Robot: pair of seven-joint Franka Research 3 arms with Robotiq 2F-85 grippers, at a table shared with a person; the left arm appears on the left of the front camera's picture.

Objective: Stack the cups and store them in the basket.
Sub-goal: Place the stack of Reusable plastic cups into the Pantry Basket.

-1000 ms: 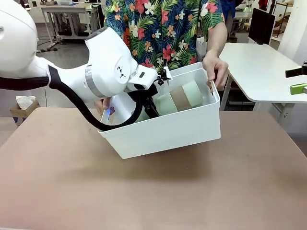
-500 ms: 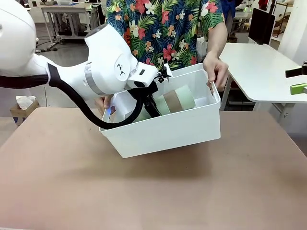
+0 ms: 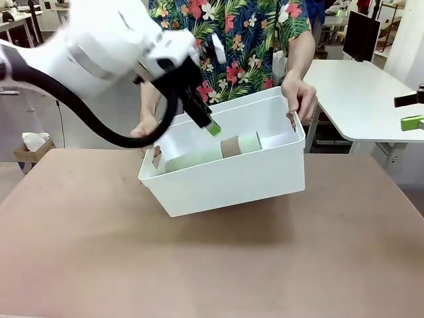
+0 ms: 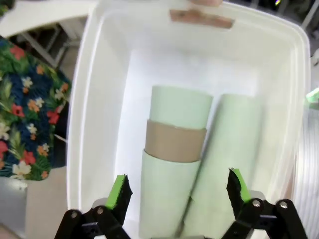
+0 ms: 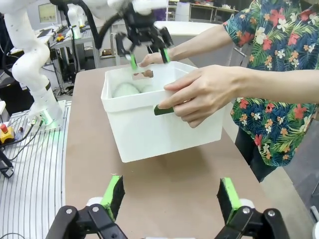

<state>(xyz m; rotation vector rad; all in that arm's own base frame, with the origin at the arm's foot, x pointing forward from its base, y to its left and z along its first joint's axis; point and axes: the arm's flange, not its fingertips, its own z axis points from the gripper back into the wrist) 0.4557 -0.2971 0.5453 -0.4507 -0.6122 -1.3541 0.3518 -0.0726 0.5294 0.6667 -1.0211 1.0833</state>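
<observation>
Cups (image 4: 175, 149) lay on their sides inside the basket (image 3: 232, 182), nested into 2 stacks side by side; the brown cup (image 3: 230, 146) sat mid-stack between mint ones. Basket was tilted toward the robot, held at both ends by the person's hands (image 3: 299, 98), held clear of the table (image 3: 212, 265).

Left gripper (image 4: 179, 191) hung above the cups, fingers spread wide, holding nothing. Right gripper (image 5: 169, 196) was well apart from the basket, high over the table, fingers also spread and empty.

Judgement: cups look light, stiff, matte, not very slippery, likely to roll. Best hold is across a stack's middle.
</observation>
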